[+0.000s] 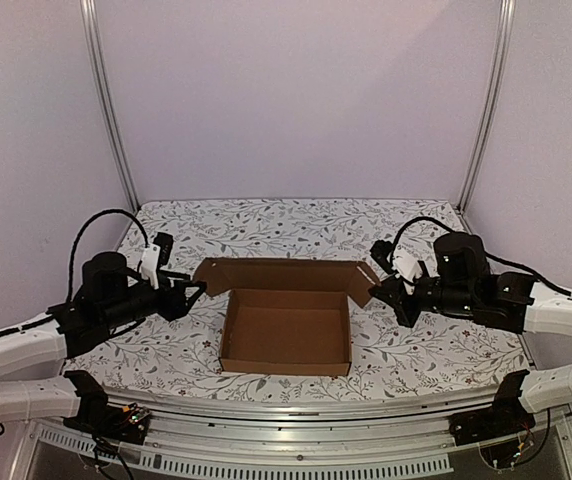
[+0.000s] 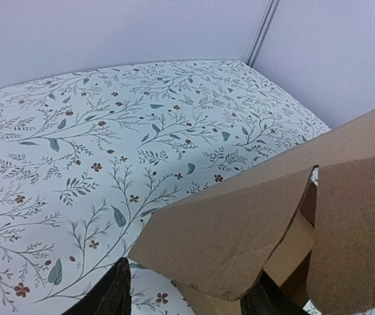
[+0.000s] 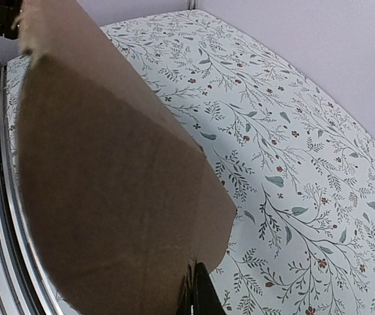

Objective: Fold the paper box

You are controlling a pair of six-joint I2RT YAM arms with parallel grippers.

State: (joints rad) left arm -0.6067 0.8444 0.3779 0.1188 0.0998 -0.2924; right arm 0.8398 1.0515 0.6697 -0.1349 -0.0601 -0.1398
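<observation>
From above, the paper box [image 1: 286,330] sits open at the middle of the table [image 1: 266,225], its lid upright at the back, with my left pincer [image 1: 198,290] at the lid's left wing and my right pincer [image 1: 384,287] at the right wing. My left wrist view shows more: the fingers [image 2: 112,296] stand wide apart with the wing between them, unclamped. On my right wrist, cardboard hides part of the fingers [image 3: 199,295], but that pincer is shut on the wing.

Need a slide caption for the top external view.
Open, half-folded paper box, left gripper and right gripper at its side flaps, on a floral table.
</observation>
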